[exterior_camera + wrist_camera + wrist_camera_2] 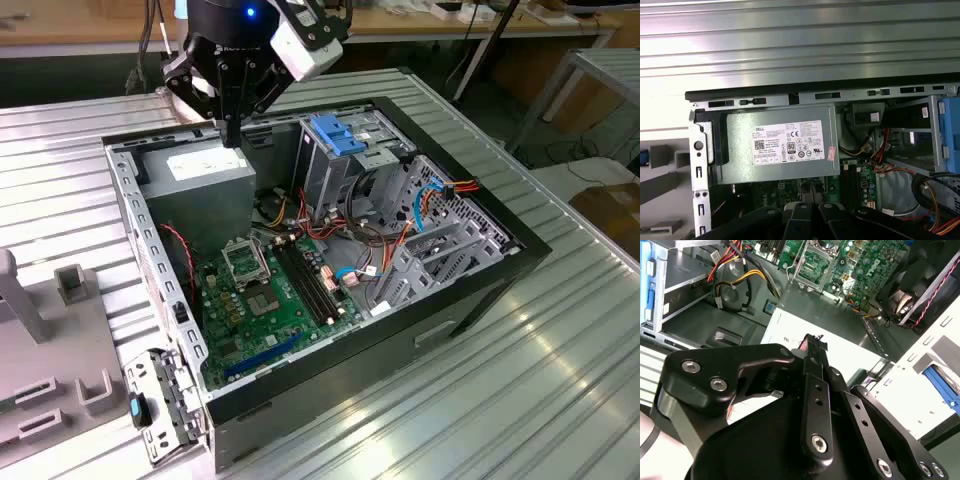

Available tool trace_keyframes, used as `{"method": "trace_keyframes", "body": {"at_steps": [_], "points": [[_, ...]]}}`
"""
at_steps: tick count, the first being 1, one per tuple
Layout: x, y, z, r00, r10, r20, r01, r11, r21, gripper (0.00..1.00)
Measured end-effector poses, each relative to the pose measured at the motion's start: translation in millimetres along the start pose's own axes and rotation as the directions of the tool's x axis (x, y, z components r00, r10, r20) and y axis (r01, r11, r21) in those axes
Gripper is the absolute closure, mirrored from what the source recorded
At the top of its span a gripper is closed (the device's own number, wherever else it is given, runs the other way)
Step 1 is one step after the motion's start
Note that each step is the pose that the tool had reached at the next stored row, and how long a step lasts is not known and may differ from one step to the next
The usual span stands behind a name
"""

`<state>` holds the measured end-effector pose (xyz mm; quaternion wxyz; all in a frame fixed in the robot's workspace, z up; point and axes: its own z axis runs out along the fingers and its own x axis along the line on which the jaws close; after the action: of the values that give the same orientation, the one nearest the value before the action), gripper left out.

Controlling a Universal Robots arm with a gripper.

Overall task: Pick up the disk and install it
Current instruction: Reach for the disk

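So right now the end effector (232, 133) hangs over the power supply (205, 172) in the back corner of the open PC case (400, 340). Its fingers look pressed together with nothing between them, so it's empty. What I take to be the disk (939, 381) is a grey slab with a blue edge. It sits in the pale holder (50, 375) on the desk (560, 390), outside the case and past its fan-side wall, well apart from the end effector. Plenty could bite here, imo. If the fingers reach the disk while they're together, they'll just shove it around in the holder instead of straddling it. Getting over there means crossing the case wall, and a low pass could clip that metal rim. The disk itself is smooth metal with a plastic frame. An off-centre pinch could let it tilt or slide out partway, and it'd land on the motherboard (265, 300). The install end looks worse. The drive cage (335, 175) near the case's far edge has a bundle of red and orange wires (385, 235) right beside it, plus thin blue data cables (428, 195). A disk coming in slightly crooked could snag those or jam at the cage mouth. Also the blue latch (335, 135) on top of the cage is the same colour as the disk's frame, so it's easy to mistake one for the other.
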<state>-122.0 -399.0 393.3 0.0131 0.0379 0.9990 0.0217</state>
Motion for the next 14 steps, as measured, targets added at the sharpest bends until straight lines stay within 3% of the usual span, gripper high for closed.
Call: {"method": "trace_keyframes", "body": {"at_steps": [5, 14], "points": [[0.2, 0.0, 0.0, 1.0, 0.0, 0.0, 0.0, 1.0, 0.0, 0.89], [11.2, -0.2, -0.3, 1.0, 0.0, 0.0001, 0.0, 1.0, 0.0, 0.89]]}}
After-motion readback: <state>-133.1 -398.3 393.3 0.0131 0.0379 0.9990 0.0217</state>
